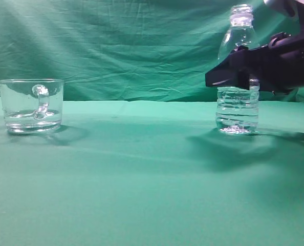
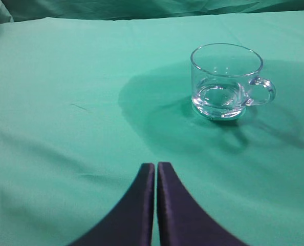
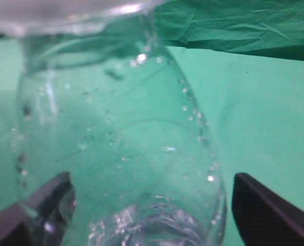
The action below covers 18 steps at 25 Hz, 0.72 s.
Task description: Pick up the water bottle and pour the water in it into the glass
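Note:
The water bottle point(image 1: 237, 110) stands upright on the green cloth at the right, uncapped, with clear water in its ribbed lower body. My right gripper point(image 1: 219, 77) is open with one finger on each side of the bottle at mid-height. In the right wrist view the bottle point(image 3: 121, 143) fills the space between the fingers point(image 3: 149, 189), with a gap at the right finger. The glass point(image 1: 30, 105) stands at the far left, handle toward the camera, with a little clear liquid at its bottom. In the left wrist view my left gripper point(image 2: 156, 166) is shut and empty, well short of the glass point(image 2: 226, 82).
A green cloth point(image 1: 142, 174) covers the table, and a wrinkled green backdrop point(image 1: 116, 46) hangs behind it. Bare cloth lies between the glass and the bottle. The left arm does not show in the exterior view.

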Available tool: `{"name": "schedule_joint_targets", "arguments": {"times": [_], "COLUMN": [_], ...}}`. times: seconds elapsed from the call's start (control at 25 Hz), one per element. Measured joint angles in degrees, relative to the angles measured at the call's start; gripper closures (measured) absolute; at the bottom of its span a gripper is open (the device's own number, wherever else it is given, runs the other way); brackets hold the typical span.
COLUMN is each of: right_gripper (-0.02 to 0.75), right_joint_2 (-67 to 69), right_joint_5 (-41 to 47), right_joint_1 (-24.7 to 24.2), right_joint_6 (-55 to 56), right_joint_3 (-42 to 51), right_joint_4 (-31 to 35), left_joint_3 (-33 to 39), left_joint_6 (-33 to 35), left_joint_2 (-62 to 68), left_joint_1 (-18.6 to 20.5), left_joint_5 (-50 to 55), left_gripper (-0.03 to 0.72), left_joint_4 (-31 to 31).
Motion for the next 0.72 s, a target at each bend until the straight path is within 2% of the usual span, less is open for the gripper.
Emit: {"name": "schedule_joint_targets", "arguments": {"times": [0.08, 0.16, 0.2, 0.6, 0.72], "right_gripper": [0.083, 0.094, 0.053, 0.068, 0.068], "right_joint_2": [0.00, -1.22, -2.18, -24.37, -31.69], "right_joint_5": [-0.24, 0.45, 1.46, 12.44, 19.32], "right_joint_1": [0.00, 0.00, 0.00, -0.05, -0.05], "right_joint_6": [1.46, 3.86, 5.26, 11.15, 13.18], "right_joint_3": [0.00, 0.00, 0.00, 0.00, 0.00], "right_joint_4": [0.13, 0.13, 0.13, -4.02, -4.88], "left_joint_3": [0.00, 0.00, 0.00, 0.00, 0.00], "left_joint_6": [0.00, 0.00, 0.00, 0.00, 0.00], "left_joint_2": [0.00, 0.00, 0.00, 0.00, 0.00], "left_joint_1": [0.00, 0.00, 0.00, 0.00, 0.00], "left_joint_5": [0.00, 0.00, 0.00, 0.00, 0.00], "left_gripper": [0.688, 0.688, 0.688, 0.688, 0.688], "left_joint_4": [0.00, 0.00, 0.00, 0.00, 0.00]}}
